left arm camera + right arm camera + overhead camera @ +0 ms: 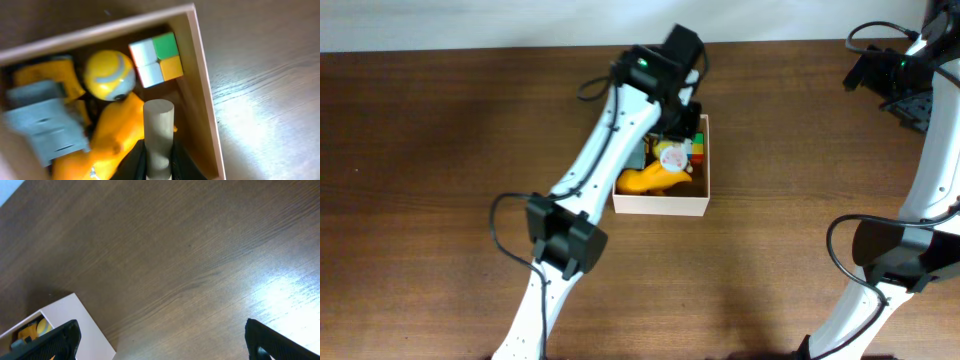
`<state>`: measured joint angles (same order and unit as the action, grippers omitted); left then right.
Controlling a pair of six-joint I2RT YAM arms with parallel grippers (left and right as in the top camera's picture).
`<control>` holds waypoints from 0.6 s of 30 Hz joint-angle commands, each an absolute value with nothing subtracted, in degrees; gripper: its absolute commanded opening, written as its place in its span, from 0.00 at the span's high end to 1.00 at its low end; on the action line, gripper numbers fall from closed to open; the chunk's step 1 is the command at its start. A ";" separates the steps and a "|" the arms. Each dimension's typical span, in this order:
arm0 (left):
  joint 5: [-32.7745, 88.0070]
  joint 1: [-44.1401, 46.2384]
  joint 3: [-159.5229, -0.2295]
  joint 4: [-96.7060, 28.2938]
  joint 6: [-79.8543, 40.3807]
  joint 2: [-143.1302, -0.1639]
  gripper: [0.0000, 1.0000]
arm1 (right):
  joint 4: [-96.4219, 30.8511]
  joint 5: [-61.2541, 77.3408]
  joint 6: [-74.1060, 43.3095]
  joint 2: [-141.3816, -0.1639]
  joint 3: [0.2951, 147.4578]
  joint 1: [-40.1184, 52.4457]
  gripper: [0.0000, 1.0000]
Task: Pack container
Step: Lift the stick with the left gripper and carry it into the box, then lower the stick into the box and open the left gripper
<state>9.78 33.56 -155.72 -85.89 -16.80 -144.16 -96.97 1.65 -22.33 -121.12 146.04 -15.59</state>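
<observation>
The container [660, 204] is a shallow square box, white outside and tan inside, at the table's middle. My left gripper [159, 161] hangs over its right side, shut on a pale wooden cylinder [159, 125] that sticks out past the fingers, just inside the box's right wall [200, 85]. Inside lie a yellow ball [109, 75], a white, green and orange cube [156, 59], an orange-yellow toy [117, 137] and a blurred grey-blue object [45, 125]. My right gripper [162, 335] stands open and empty above bare table, far to the right of the box corner [75, 317].
The left arm [610, 140] stretches diagonally from the front edge over the box. The right arm [930, 150] stands at the table's right edge. Brown wooden tabletop [800, 150] lies between the box and the right arm.
</observation>
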 commanded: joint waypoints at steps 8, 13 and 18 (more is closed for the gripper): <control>9.15 37.10 -156.42 -85.95 -18.87 -148.94 0.91 | -97.30 1.93 -22.37 -121.34 146.12 -15.40 0.01; 9.19 37.12 -156.42 -85.97 -18.87 -149.25 0.91 | -97.30 1.96 -22.37 -121.34 146.15 -15.42 0.01; 9.39 37.12 -156.42 -86.21 -18.85 -149.25 0.62 | -97.30 1.96 -22.37 -121.34 146.15 -15.40 0.01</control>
